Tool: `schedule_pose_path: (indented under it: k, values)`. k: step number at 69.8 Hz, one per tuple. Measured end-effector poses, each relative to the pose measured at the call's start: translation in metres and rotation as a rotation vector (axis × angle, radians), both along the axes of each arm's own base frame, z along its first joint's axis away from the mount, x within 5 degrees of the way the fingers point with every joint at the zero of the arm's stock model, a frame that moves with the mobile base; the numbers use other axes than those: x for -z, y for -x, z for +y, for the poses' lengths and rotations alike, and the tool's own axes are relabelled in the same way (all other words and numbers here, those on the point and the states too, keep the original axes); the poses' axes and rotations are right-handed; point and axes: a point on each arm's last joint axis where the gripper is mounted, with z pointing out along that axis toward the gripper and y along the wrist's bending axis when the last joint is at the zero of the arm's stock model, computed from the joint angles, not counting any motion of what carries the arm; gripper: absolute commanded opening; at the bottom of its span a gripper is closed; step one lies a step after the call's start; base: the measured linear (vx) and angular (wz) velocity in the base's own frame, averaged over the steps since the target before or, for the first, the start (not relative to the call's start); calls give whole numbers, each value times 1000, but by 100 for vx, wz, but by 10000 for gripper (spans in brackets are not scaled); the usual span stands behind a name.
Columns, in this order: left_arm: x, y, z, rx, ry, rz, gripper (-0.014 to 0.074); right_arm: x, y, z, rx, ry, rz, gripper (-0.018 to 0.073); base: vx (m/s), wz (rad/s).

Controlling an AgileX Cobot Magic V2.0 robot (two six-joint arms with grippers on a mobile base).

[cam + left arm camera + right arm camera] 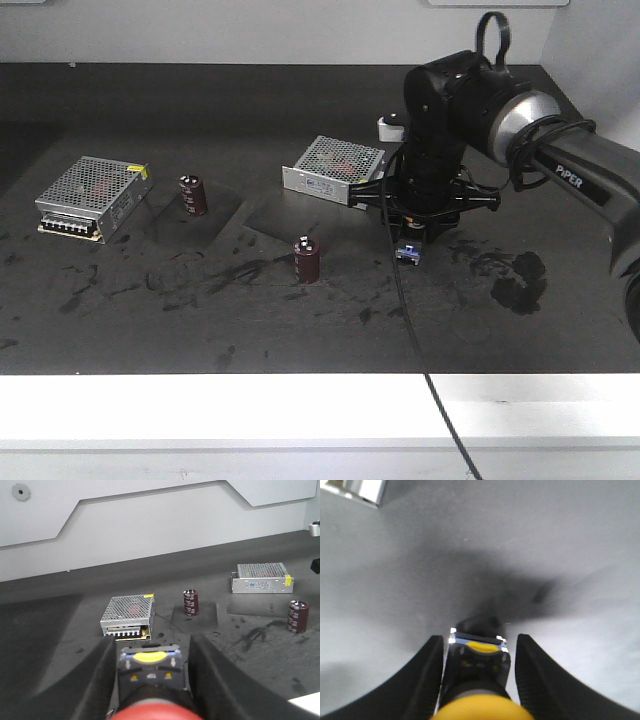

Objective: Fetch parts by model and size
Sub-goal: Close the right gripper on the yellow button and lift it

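Note:
In the left wrist view my left gripper (152, 640) is shut on the red-capped switch (150, 670). Its cap is toward the camera, its black body and blue-grey base point away, and it is held above the table. My right gripper (480, 637) is shut on the yellow-capped switch (477, 662), held the same way over the dark table. In the front view the right gripper (408, 240) points down at the table's right middle. The switch's blue base (407, 252) shows just under it, close to the surface. The left arm is out of the front view.
Two silver perforated boxes stand at the left (93, 197) and the middle back (335, 168). Two maroon capacitors stand beside the left box (193, 194) and at the centre (306, 259). The right arm's cable (430, 390) hangs over the white front edge.

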Motion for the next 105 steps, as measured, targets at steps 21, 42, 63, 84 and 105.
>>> schedule_pose_path:
  k: [21, 42, 63, 84, 105]
  values:
    - [0, 0, 0, 0, 0, 0, -6, -33, 13, 17, -114, 41, -127, -3, 0, 0]
    - [0, 0, 0, 0, 0, 1, -6, -74, 18, -3, -192, -15, -235, -3, 0, 0]
    - [0, 0, 0, 0, 0, 1, -6, -89, 13, -45, -221, -92, -256, -2, 0, 0]
    - [0, 0, 0, 0, 0, 1, -6, -76, 55, -74, -220, -110, -402, -2, 0, 0]
    - [0, 0, 0, 1, 2, 2, -6, -66, 133, -93, -236, -139, -630, -2, 0, 0]
